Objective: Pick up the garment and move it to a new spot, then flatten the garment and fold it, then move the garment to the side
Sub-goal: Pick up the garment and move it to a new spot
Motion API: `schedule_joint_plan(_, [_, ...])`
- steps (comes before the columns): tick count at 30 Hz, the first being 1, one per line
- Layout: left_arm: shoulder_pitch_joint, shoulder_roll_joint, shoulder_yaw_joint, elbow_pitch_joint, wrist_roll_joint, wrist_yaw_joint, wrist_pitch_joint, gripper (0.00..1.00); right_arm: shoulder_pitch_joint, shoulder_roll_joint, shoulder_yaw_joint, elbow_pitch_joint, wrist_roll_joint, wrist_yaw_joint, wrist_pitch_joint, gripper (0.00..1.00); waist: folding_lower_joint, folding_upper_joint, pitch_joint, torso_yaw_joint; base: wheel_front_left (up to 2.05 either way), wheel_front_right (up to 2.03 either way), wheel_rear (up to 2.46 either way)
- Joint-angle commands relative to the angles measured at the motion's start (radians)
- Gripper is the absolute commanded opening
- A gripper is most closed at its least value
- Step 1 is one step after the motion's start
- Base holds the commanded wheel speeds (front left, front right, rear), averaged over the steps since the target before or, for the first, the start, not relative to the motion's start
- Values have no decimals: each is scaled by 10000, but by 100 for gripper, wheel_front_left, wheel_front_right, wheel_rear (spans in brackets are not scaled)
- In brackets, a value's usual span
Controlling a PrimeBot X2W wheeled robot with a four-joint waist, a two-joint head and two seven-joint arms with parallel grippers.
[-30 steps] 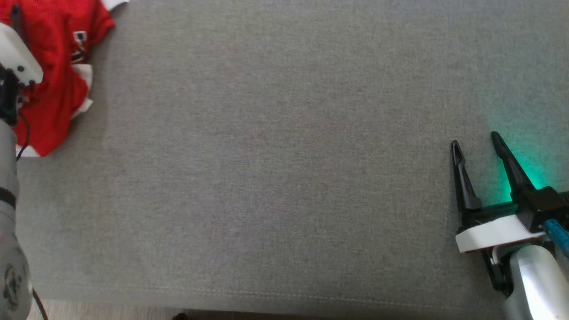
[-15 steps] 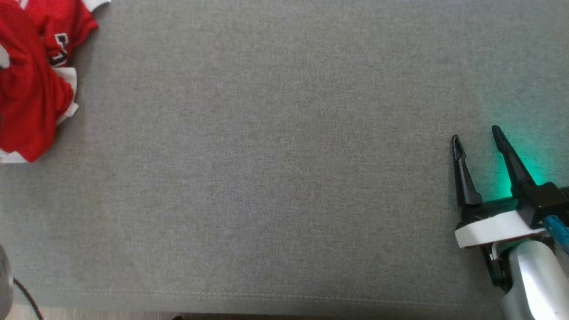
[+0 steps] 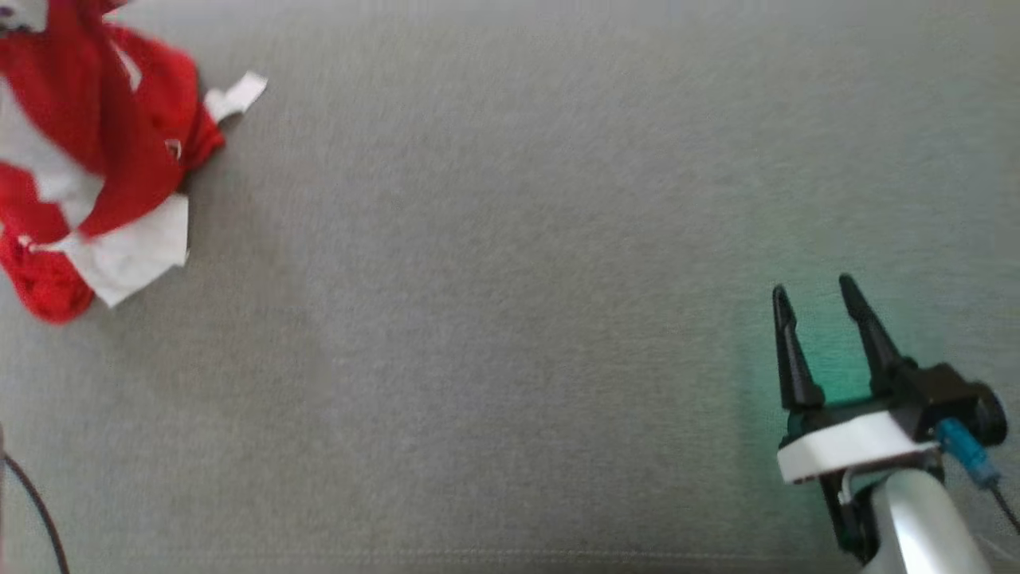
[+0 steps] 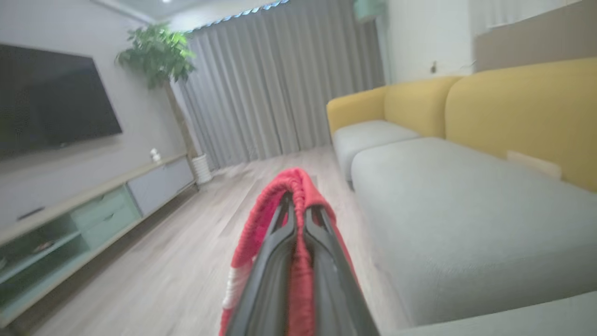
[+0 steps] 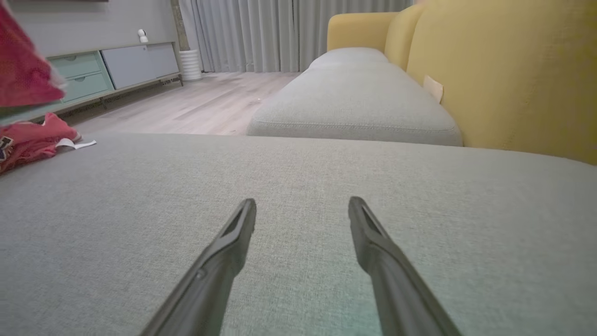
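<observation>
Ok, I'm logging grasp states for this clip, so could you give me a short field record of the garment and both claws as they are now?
garment: red with white trim, bunched up, at the robot's left end of the grey cushion
left claw: shut on a fold of the garment
right claw: open, holding nothing, over bare cushion, well apart from the garment
flattening: not yet done
folding: not yet done
</observation>
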Motion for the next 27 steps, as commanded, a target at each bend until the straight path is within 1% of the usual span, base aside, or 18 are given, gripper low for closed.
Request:
schedule_joint_plan(1, [-294, 619, -28, -524, -166, -53, -117, 0, 104, 48, 207, -255, 69, -9, -24, 100, 0, 0, -751, -515, 0, 0, 0])
schedule_joint_plan(4, [-233, 792, -870, -1302, -781, -55, 22, 0, 315, 170, 192, -296, 167, -9, -24, 100, 0, 0, -1256, -1013, 0, 0, 0])
schedule_joint_plan(6, [-195, 916, -1370, -1843, -1316, -55, 314, 0, 428, 237, 172, -313, 234, -9, -24, 100, 0, 0, -1484, -1381, 0, 0, 0])
schedule_joint_plan(10, [-102, 1095, -1968, -2956, -2669, -56, 1051, 0, 465, 326, 322, -377, 346, -9, -24, 100, 0, 0, -1626, -2180, 0, 0, 0])
schedule_joint_plan(13, [-21, 1270, -2389, -3638, -3227, -56, 1401, 0, 403, 367, 363, -453, 447, -9, -24, 100, 0, 0, -1572, -2817, 0, 0, 0])
schedule_joint_plan(14, [48, 1239, -2642, -3957, -3423, -56, 1493, 0, 389, 382, 336, -495, 508, -9, -24, 100, 0, 0, -1526, -3190, 0, 0, 0])
schedule_joint_plan(17, [132, 980, -3079, -4277, -3524, -56, 1513, 0, 452, 394, 240, -542, 603, -9, -24, 100, 0, 0, -1448, -3590, 0, 0, 0])
schedule_joint_plan(20, [198, 760, -3618, -4461, -3320, -57, 1376, 0, 498, 398, 252, -537, 770, -9, -24, 100, 0, 0, -1399, -3882, 0, 0, 0])
schedule_joint_plan(24, [367, 525, -4167, -4474, -2762, -8, 813, 0, 483, 399, 327, -560, 932, -9, -24, 100, 0, 0, -1349, -4054, 0, 0, 0])
schedule_joint_plan(27, [791, 334, -4623, -4521, -2334, 43, 374, 0, 462, 400, 353, -553, 1015, -9, -24, 100, 0, 0, -1329, -4062, 0, 0, 0])
